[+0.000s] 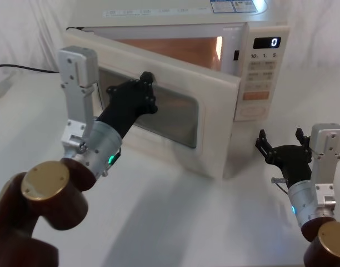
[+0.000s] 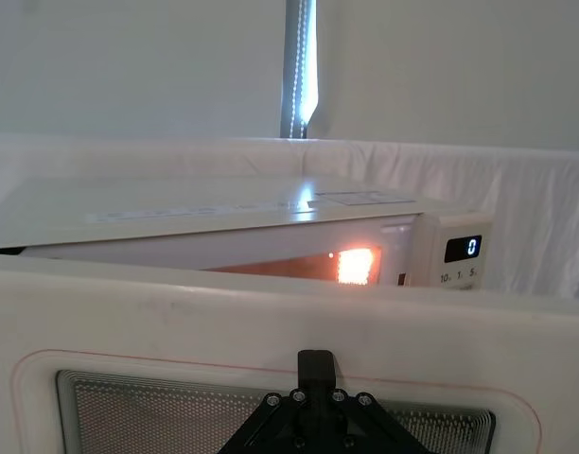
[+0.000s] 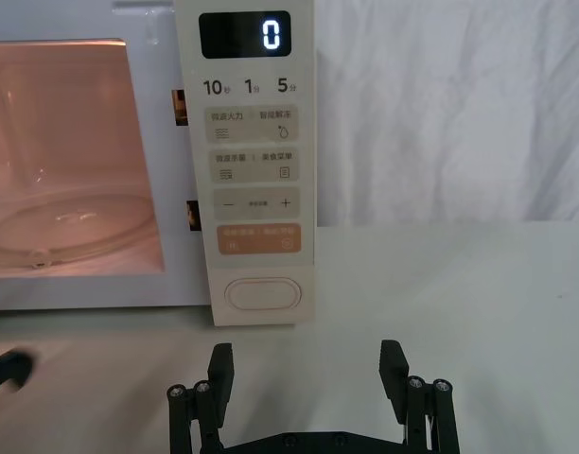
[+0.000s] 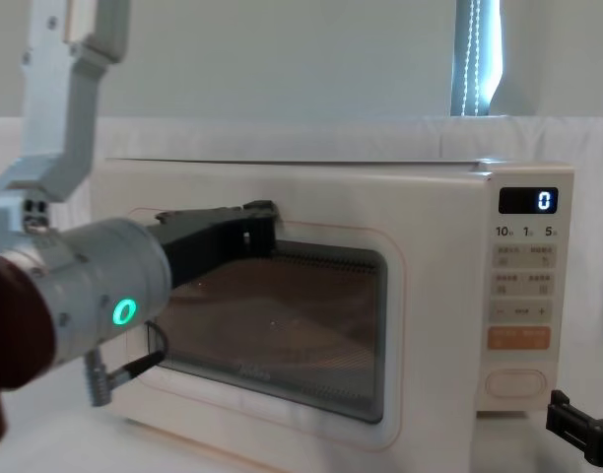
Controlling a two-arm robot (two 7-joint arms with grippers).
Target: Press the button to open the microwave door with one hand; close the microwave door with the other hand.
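I have the microwave (image 1: 253, 72) standing at the back of the tabletop (image 1: 175, 222), its display showing a white 0 and the cavity light on. The microwave door (image 1: 170, 119) is ajar, hinged on the left and swung out toward me, so the lit cavity shows between its free edge and the control strip. My left gripper (image 1: 146, 83) is up against the outer face of the door, near the top of the dark window; I cannot tell how its fingers stand, since from the wrist camera they read as one black tip touching the panel. My right gripper (image 1: 282, 140) hovers low over the tabletop, in front of the control strip and clear of it, its fingers (image 3: 221, 364) spread wide with nothing between them. The button (image 3: 263, 294) sits at the bottom of the strip, below the orange key (image 3: 260, 239), untouched.
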